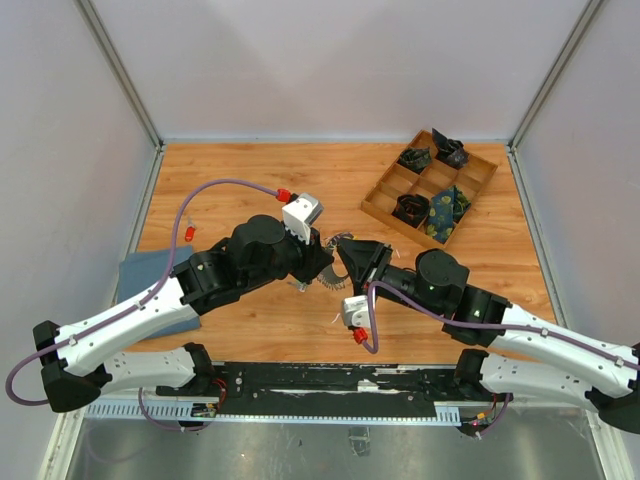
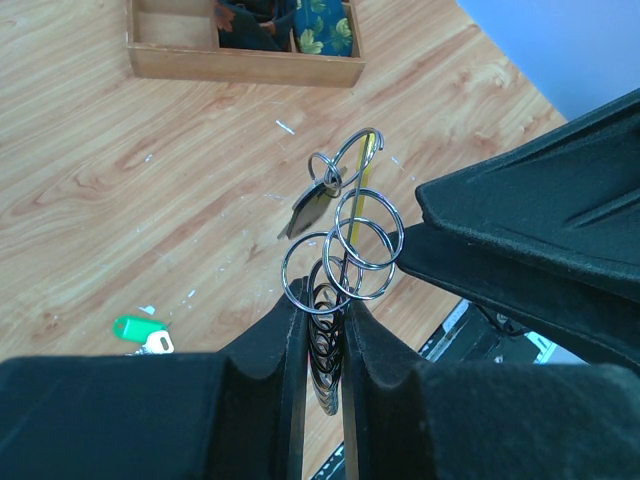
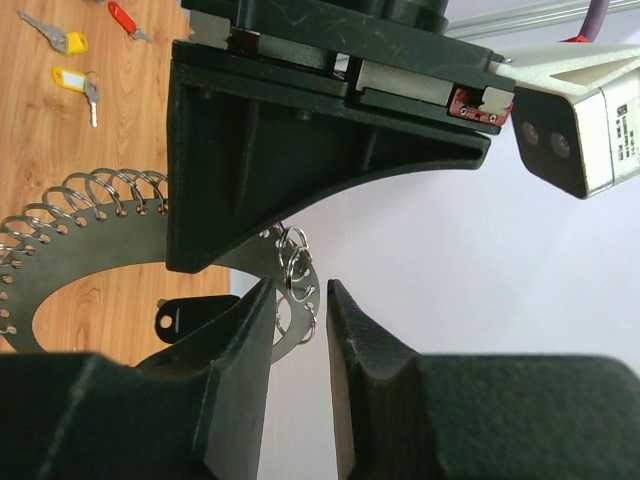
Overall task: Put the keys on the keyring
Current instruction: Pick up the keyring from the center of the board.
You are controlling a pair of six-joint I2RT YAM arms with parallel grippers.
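Top view: 2 arms meet over the middle of the wooden table. The left gripper and the right gripper face each other tip to tip, with the keyring held off the table between them. 1 wooden tray sits at the far right and holds 4 fabric bundles. 1 blue-grey pad lies at the left, partly under the left arm.

Left wrist view: the left pincer is pressed nearly closed on the keyring, pinching a stack of silver split rings. Above the fingertips 3 large rings overlap, 1 smaller ring sits higher, 1 dark tag hangs beside it, and 1 yellow strip runs up through them. 1 green-tagged key lies on the table, well apart.

Right wrist view: the right pincer's 2 fingers stand a narrow gap apart; the keyring's flat metal arc, lined with many small rings, has its edge in that gap, and I cannot tell whether the pads touch it. 3 keys lie on the table: 2 with yellow heads, 1 red.
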